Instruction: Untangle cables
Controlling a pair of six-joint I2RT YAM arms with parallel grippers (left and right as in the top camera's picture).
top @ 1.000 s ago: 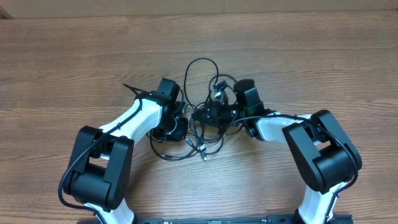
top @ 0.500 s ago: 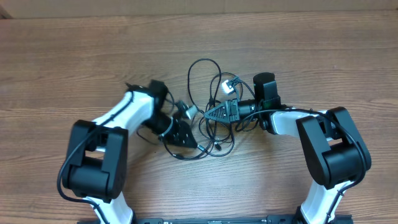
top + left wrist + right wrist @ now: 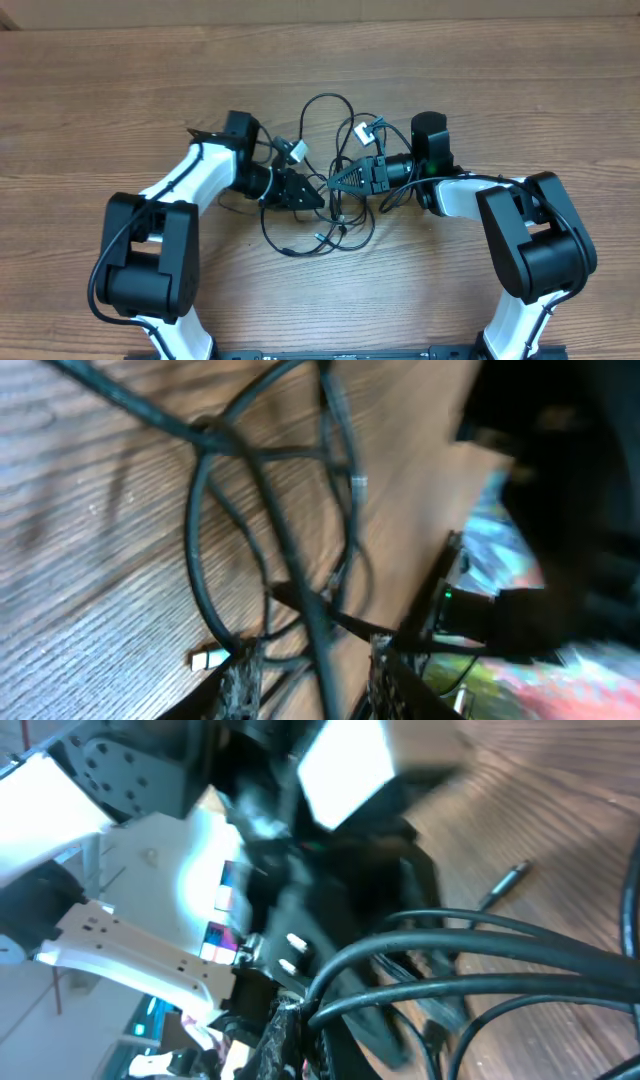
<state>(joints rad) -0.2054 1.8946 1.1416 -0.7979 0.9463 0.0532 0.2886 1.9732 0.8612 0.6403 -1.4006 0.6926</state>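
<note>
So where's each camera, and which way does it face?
Overhead: above the table, facing straight down; left tool and right tool meet at the cables.
Left wrist: on the left arm, looking past its fingers at cable loops on wood.
Right wrist: on the right arm, facing the left arm; its tool holds cables.
All share the cables.

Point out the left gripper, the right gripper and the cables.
left gripper [image 3: 316, 196], overhead view, midway between its fingertips
right gripper [image 3: 335, 181], overhead view, midway between its fingertips
cables [image 3: 193, 540], left wrist view, left side of the large loop
</note>
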